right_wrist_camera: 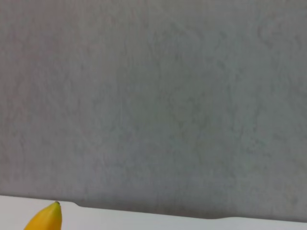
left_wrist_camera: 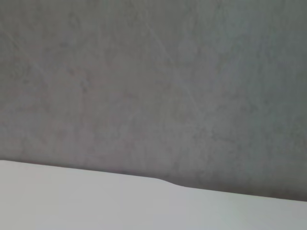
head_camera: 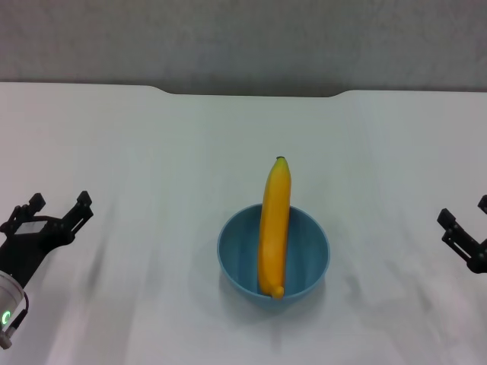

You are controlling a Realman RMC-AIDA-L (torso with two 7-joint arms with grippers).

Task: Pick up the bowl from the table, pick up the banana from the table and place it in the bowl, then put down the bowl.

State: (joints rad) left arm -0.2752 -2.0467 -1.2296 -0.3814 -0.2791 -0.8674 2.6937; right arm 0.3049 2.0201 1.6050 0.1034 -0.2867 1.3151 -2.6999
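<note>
The light-blue bowl [head_camera: 274,257] stands on the white table [head_camera: 152,152] at the centre front. The yellow-orange banana [head_camera: 275,226] lies in it, leaning over the far rim with its dark stem tip pointing away from me. Its tip also shows in the right wrist view [right_wrist_camera: 45,218]. My left gripper [head_camera: 59,205] is open and empty at the far left, well away from the bowl. My right gripper [head_camera: 466,222] is open and empty at the far right edge of the head view, also away from the bowl.
The table's far edge has a shallow notch [head_camera: 255,93] in the middle, with a grey wall [head_camera: 243,38] behind it. The left wrist view shows only the table edge [left_wrist_camera: 163,181] and the wall.
</note>
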